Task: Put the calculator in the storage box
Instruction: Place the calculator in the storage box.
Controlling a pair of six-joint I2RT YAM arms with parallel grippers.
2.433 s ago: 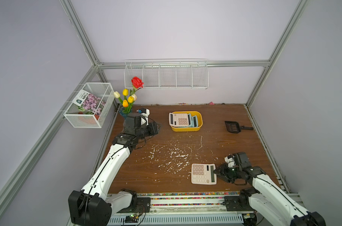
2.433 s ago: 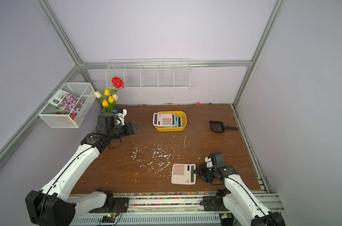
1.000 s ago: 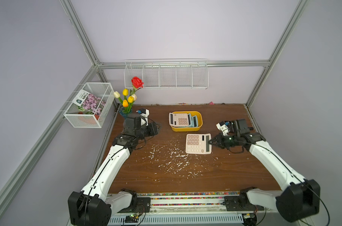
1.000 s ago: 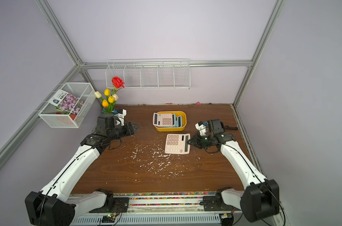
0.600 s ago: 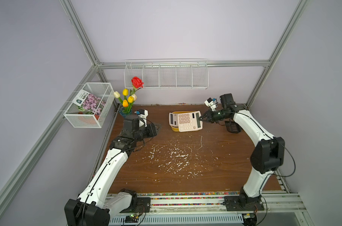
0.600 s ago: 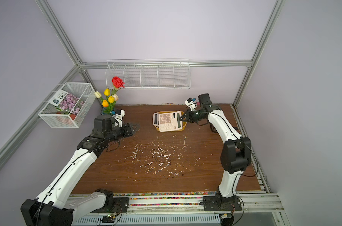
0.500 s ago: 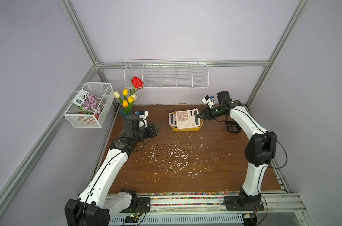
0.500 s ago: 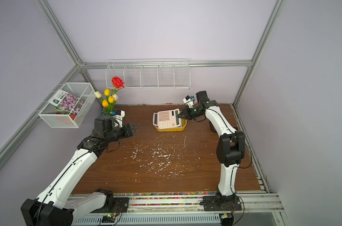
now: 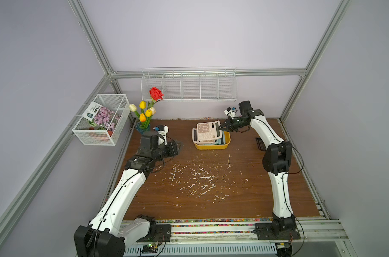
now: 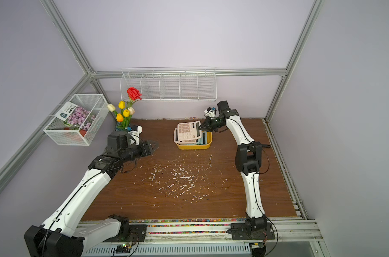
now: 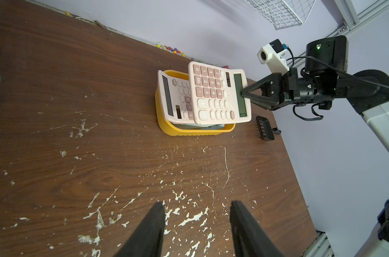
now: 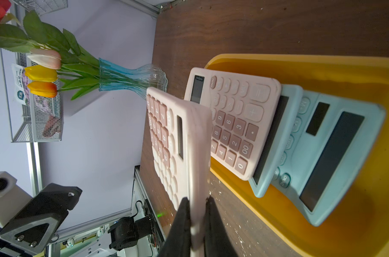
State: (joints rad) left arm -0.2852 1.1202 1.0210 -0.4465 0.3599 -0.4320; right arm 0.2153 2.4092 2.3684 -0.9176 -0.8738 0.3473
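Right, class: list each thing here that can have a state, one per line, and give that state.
storage box: partly full
boxed pink calculator: inside it, keys up
blue calculators: two, inside it, keys up
held calculator: lifted, tilted over the storage box
right gripper: shut on the held calculator's display end
left gripper: open, empty
vase: upright, holding flowers

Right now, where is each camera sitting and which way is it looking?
Top views: high at the front, looking down over the whole table; left arm and right arm both show.
Left wrist: on the left arm, facing the storage box and held calculator; the open left gripper shows.
Right wrist: on the right arm, looking along the held calculator toward the vase; the right gripper pinches it.
Shared: every view shows that calculator over the box.
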